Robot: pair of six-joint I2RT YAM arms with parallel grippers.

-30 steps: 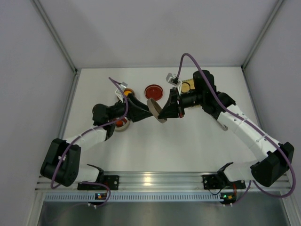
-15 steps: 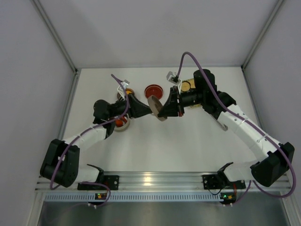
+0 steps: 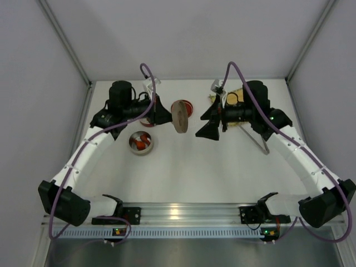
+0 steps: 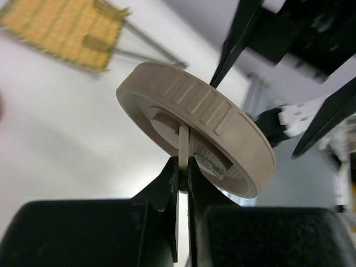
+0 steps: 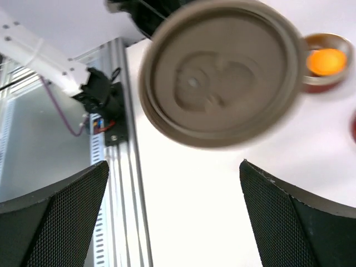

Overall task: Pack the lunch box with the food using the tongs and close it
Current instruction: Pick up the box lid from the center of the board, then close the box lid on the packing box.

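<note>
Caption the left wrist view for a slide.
Left fingers pinch the beige lid by its inner tab above the table, yellow mat behind.

White table [image 3: 183, 167] — tin [image 3: 140, 142], red dish [image 3: 189, 107], mat [image 4: 61, 30], tongs [image 3: 260, 142]

Both arms stretch forward from their bases and bend inward, wrists level and pointing at each other. The left gripper [image 4: 182, 173] pinches its jaws tight on the thin handle of a round lid [image 3: 179, 115] (held on edge). The right gripper [image 3: 203, 125] faces it from just beside, fingers spread wide and touching nothing.
</note>
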